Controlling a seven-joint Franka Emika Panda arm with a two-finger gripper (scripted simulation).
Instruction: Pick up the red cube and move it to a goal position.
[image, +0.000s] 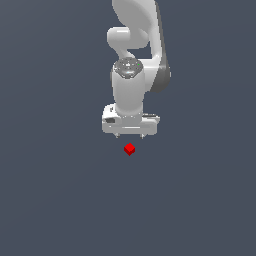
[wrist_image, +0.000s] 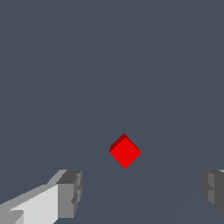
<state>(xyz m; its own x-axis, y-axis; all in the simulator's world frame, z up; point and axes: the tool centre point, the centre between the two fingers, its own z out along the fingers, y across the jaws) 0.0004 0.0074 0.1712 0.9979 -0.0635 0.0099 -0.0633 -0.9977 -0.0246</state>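
Observation:
The red cube (image: 129, 149) is a tiny bright red block resting on the dark grey floor, just below the white gripper (image: 129, 135) in the exterior view. The gripper hangs from the white arm, fingers pointing down, open and empty. In the wrist view the cube (wrist_image: 125, 152) lies turned corner-on, apart from both fingers. One grey fingertip (wrist_image: 70, 194) and the other (wrist_image: 213, 190) stand wide apart to either side of the cube, neither touching it.
The floor (image: 50, 200) is a plain dark grey surface all around. The white arm (image: 135, 45) rises behind the gripper. No goal marker shows in either view.

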